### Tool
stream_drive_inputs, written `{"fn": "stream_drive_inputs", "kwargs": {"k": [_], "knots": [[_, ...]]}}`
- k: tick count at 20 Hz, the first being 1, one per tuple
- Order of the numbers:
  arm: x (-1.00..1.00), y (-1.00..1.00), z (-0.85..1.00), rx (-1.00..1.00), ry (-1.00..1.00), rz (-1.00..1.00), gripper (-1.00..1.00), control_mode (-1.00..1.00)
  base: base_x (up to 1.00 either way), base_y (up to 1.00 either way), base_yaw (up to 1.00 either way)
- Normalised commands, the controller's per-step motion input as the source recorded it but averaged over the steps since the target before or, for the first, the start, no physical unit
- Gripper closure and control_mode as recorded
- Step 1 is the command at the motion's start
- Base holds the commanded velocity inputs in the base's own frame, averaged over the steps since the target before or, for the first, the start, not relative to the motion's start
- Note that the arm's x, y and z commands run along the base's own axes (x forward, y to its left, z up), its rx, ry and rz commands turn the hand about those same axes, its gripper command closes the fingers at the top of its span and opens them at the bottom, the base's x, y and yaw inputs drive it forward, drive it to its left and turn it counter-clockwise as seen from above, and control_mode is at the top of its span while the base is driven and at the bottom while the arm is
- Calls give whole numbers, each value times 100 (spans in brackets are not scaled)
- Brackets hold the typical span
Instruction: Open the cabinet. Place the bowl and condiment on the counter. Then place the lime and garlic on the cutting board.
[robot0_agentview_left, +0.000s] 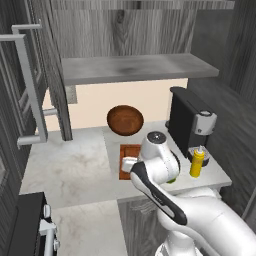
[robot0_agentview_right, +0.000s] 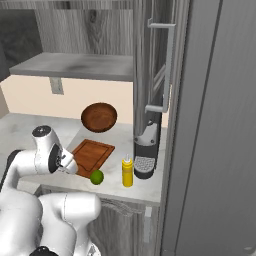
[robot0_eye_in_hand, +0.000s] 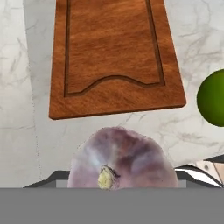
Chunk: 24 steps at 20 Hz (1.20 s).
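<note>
1. The end effector (robot0_eye_in_hand: 118, 186) has the garlic (robot0_eye_in_hand: 120, 162) sitting between its fingers, which stand fairly wide; the bulb fills the gap, so the garlic looks held, though the fingertips themselves are hidden behind it.
2. The step in hand appears to be carrying the garlic to the board (robot0_eye_in_hand: 114, 57), which lies just ahead of the end effector on the worktop (robot0_eye_in_hand: 17, 87).
3. To do it well, the arm should move forward until the bulb is over the middle of the board, inside the groove, lower it until it rests, and only then spread the fingers; a lumpy bulb may roll if dropped.
4. The garlic is pale pinkish-white with a purplish tint and a small yellowish stem stub facing the camera.
5. The lime (robot0_eye_in_hand: 214, 98) lies on the worktop off to one side of the end effector, beside the board's near corner and apart from it.
6. Farther ahead, the bowl (robot0_agentview_left: 125, 120) sits beyond the board, and the bottle (robot0_agentview_left: 197, 162) stands by the coffee machine (robot0_agentview_left: 190, 122).
</note>
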Motion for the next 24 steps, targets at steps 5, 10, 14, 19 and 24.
{"fn": "stream_drive_inputs", "kwargs": {"k": [5,10,14,19,24], "knots": [[2,-3,30,0,-11,0,100,-100,0,0,0],[27,-14,23,3,-3,0,100,-100,0,0,0],[28,-29,5,5,0,0,100,-100,0,0,0],[42,-28,0,5,0,0,100,-100,0,0,0],[55,-5,0,2,0,0,100,-100,0,0,0]]}}
